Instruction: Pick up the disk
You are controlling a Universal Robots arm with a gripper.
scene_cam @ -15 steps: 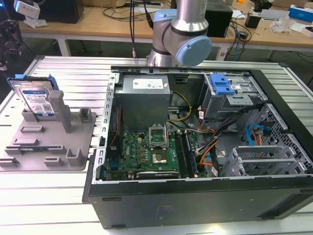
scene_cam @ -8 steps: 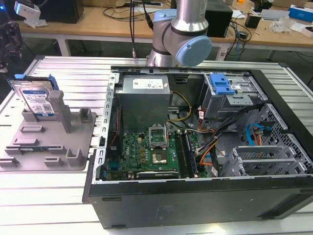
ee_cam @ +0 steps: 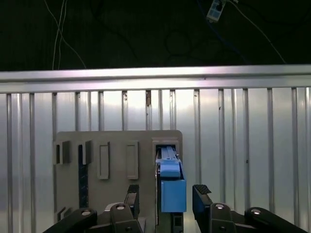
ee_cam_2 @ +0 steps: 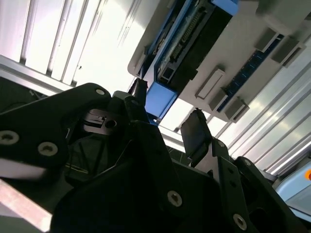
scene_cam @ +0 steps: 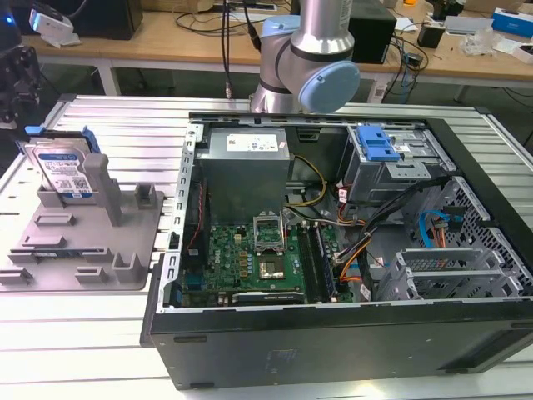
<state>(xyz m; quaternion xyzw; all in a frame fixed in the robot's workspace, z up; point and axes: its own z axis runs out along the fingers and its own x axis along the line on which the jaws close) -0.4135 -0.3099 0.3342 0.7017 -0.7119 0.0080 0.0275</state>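
The disk (scene_cam: pixel 62 171) stands on edge in a slot of the grey holder (scene_cam: pixel 83 250). It has a white and blue barcode label whose print I cannot make out. In the first wrist view the gripper (ee_cam: pixel 166 193) is spread wide, with a finger on either side of the disk's blue rail, clasping nothing.

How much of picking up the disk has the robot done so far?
Looks done: the gripper is lined up with the disk, which stands on edge in the grey holder. Now: in the first wrist view its open fingers sit either side of the disk's blue rail, with gaps showing. Left: the grip and lift; the disk is not yet clamped or raised.
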